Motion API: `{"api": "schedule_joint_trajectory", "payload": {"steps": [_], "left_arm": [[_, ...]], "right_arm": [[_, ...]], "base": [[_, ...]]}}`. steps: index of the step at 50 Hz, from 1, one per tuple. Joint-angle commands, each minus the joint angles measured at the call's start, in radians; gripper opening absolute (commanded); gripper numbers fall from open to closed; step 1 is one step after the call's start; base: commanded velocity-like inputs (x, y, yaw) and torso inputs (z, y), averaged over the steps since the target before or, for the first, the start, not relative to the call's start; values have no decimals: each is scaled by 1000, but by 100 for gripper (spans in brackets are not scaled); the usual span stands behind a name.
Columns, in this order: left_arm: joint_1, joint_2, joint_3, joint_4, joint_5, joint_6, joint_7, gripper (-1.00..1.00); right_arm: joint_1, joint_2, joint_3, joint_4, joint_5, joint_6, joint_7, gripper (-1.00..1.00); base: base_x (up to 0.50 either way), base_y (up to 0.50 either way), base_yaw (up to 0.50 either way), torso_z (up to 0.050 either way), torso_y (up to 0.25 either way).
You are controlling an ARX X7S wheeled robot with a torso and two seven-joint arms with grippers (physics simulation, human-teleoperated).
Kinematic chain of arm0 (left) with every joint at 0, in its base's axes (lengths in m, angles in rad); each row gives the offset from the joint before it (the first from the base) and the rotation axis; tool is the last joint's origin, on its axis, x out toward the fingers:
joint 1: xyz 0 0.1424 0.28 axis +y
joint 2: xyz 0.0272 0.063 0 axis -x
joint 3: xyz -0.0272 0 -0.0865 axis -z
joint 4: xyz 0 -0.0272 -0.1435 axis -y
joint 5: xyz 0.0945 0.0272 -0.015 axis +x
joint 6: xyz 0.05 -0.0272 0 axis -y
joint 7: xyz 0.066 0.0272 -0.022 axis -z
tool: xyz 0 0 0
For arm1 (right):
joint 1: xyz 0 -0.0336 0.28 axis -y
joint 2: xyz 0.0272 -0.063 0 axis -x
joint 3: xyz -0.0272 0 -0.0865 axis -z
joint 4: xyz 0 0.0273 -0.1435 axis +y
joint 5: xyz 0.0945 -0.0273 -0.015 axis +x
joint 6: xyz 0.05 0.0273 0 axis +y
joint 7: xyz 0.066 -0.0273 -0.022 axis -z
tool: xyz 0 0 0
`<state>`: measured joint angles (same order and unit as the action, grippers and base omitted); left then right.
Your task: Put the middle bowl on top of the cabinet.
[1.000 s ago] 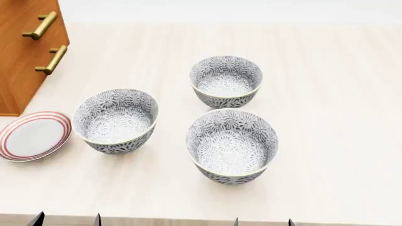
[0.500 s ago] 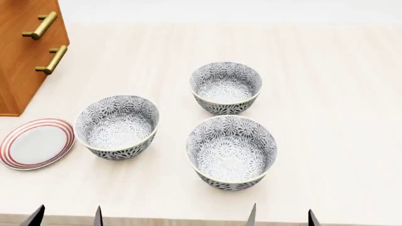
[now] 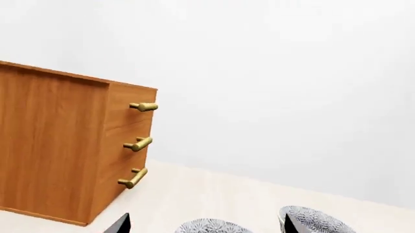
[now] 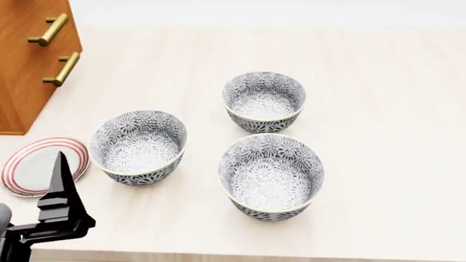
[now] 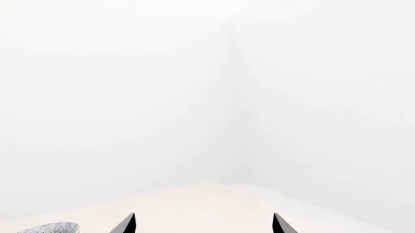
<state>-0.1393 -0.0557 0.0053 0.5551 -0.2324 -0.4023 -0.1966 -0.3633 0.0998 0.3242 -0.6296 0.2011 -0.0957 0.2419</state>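
Three alike grey-printed white bowls stand on the pale table: a left one (image 4: 138, 147), a far one (image 4: 263, 101) and a near one (image 4: 271, 176). In depth the left bowl lies between the other two; I cannot tell which is the middle bowl. The orange-brown cabinet (image 4: 29, 65) with brass handles stands at the far left. My left gripper (image 4: 62, 164) rises at the lower left, seen side-on, beside the left bowl and apart from it. In the left wrist view the left gripper (image 3: 206, 224) is open, with one bowl (image 3: 211, 226) beyond it, another bowl (image 3: 318, 221) and the cabinet (image 3: 58, 145). My right gripper (image 5: 203, 224) is open and holds nothing.
A flat white plate with red rings (image 4: 29, 166) lies by the cabinet's foot, partly behind my left finger. The table's front edge (image 4: 255, 256) runs just below the near bowl. A bowl's rim (image 5: 55, 227) shows at the edge of the right wrist view.
My left arm has risen into the head view at the lower left and turned side-on. The right fingertips have dropped out of the head view's bottom edge. The bowls have not moved.
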Motion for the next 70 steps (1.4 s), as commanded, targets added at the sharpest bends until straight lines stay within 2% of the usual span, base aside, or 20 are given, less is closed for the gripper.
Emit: {"api": "schedule_joint_trajectory", "payload": {"steps": [1,33,42,58,70], "left_arm": [[-12,-10,-77,238,-100,-139,-91,100],[-34,-60,-40,198,-134,-131,-140,100],[-34,-69,-36,198,-146,-128,-151,100],[-27,-93,-3,205,-126,-106,-167,100],[-22,-100,3,215,-137,-107,-183,100]], "right_arm": [[-167,-8,101,-119,6,-92,30,100],[-171,25,66,-169,-14,-60,91,100],[-177,24,81,-173,4,-54,119,100],[-206,16,92,-214,-45,-60,163,100],[-222,27,93,-231,-36,-58,176,100]], "base": [[0,500,0,0,0],[0,500,0,0,0],[22,0,0,0,0],[489,-42,0,0,0],[125,0,0,0,0]]}}
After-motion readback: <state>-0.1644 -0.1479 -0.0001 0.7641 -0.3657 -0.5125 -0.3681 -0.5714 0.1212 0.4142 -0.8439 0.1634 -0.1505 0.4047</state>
